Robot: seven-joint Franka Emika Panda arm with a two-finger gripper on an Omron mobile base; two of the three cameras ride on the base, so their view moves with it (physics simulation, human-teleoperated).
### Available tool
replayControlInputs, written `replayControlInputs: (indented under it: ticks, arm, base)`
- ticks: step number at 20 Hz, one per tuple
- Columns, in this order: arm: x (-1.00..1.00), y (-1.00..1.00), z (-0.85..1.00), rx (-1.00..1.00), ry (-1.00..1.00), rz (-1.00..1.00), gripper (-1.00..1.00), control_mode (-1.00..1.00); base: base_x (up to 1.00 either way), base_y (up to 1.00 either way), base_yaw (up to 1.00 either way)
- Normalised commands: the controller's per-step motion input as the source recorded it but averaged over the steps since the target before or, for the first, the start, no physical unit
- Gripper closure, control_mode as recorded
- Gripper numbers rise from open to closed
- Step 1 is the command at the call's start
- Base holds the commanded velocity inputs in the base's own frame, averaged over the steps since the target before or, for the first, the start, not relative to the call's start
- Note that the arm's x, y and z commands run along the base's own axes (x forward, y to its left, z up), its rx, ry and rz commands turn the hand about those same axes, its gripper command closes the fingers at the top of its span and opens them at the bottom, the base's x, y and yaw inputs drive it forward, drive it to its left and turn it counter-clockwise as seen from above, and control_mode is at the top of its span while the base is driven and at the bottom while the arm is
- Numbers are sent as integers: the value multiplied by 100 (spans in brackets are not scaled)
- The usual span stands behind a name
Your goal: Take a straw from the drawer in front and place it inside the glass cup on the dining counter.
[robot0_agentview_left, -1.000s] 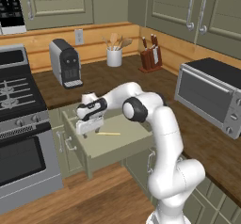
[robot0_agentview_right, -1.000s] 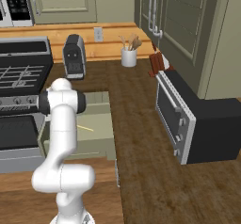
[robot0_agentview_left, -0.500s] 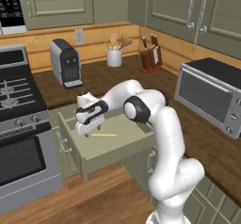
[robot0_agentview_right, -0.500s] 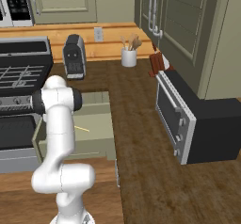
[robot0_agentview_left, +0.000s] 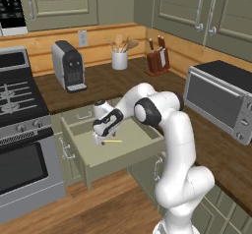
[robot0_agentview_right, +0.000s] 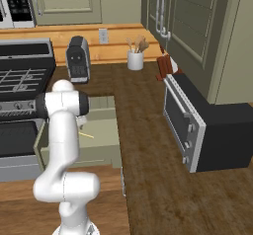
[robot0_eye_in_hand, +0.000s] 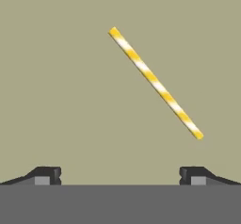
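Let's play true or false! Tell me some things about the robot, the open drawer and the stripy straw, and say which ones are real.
1. The drawer is pulled open. True.
2. The straw lies flat on the drawer floor. True.
3. The tool is already pinching the straw. False: in the hand view its fingers are spread wide and the straw lies apart from them, untouched.
4. The straw is plain blue. False: it has yellow and white stripes.
5. The toaster oven stands on the counter to the right of the drawer. True.
6. The straw is sticking up out of the utensil holder. False: it is in the drawer.
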Motion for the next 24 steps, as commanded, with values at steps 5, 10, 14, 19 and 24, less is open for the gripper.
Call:
replayControlInputs:
  ticks: [5, 10, 14, 19, 24]
  arm:
    - [32, -13, -24, 0, 0, 5, -100, -100]
    - [53, 0, -23, 0, 3, 4, -100, -100]
    - [72, 0, -18, 0, 11, 1, -100, -100]
    - [49, 20, -19, 0, 17, 0, -100, -100]
    - [3, 27, -27, 0, 16, 0, -100, -100]
  base:
    - [0, 0, 0]
    - [0, 0, 0]
    - [0, 0, 0]
    - [0, 0, 0]
    - [0, 0, 0]
